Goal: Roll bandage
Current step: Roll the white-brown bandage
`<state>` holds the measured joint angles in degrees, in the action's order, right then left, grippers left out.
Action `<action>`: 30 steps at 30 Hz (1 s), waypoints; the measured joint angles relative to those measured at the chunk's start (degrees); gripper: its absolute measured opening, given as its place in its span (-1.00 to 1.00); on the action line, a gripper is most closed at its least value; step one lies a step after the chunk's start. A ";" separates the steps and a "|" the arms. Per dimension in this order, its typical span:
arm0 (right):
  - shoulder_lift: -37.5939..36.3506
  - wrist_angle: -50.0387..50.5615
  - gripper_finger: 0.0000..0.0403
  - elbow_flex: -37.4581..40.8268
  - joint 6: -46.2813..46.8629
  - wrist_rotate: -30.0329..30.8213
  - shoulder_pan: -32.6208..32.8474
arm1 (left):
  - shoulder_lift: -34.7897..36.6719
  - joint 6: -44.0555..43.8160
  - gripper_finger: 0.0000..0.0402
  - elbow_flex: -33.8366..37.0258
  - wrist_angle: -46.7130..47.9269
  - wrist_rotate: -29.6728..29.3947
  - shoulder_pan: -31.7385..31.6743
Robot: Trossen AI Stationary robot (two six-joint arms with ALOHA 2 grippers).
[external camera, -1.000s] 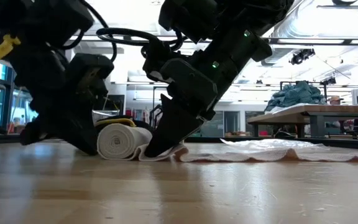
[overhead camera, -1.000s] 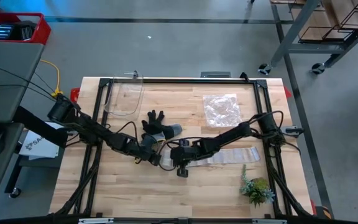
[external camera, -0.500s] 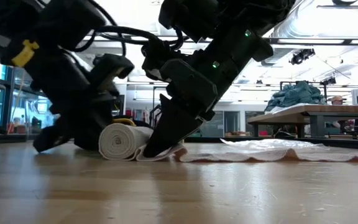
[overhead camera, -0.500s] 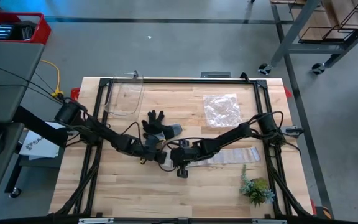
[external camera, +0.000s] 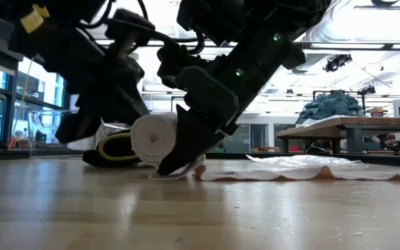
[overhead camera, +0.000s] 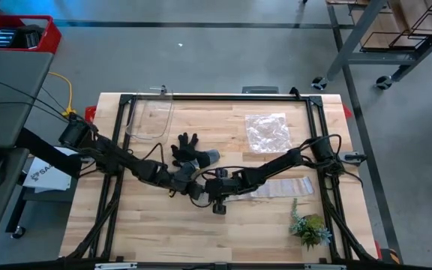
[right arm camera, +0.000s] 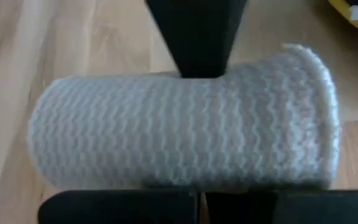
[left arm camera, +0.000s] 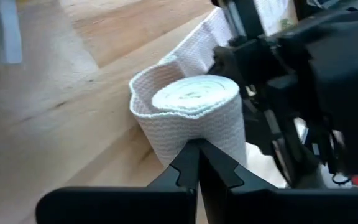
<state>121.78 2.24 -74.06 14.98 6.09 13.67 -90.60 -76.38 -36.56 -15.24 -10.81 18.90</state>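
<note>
Dark printed letters "SA" show on a white sheet [overhead camera: 42, 174] off the table's left edge; no other writing is readable. Mid-table, the left gripper [overhead camera: 188, 184], fingers pressed together, touches the bandage [external camera: 153, 137] roll. Beside it, the right gripper [overhead camera: 210, 189], also clenched and empty, presses the bandage's tail, which runs flat rightward across the wooden table [overhead camera: 156, 225].

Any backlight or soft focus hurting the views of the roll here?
Low view: bright ceiling lights behind leave both arms near-silhouettes, though the bandage roll reads clearly. Left wrist view: roll sharp, wood behind soft. Right wrist view: the roll's weave is slightly soft, the fingers featureless black.
</note>
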 joint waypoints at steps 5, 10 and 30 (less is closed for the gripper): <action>0.00 -0.53 -1.00 0.00 0.95 -0.14 -0.46 | 0.34 -1.35 -1.00 -0.02 -0.07 -1.00 1.17; 0.00 -1.14 -1.00 0.00 1.05 -0.46 -0.52 | -1.27 -1.91 -1.00 -0.02 0.02 -3.49 1.81; -3.78 10.04 -1.00 -0.12 1.53 -0.33 -0.57 | -2.46 -2.01 -1.00 -0.07 -2.16 -9.05 0.22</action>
<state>118.00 12.28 -74.18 16.51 5.76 13.10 -93.06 -78.38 -36.62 -17.40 -19.86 19.12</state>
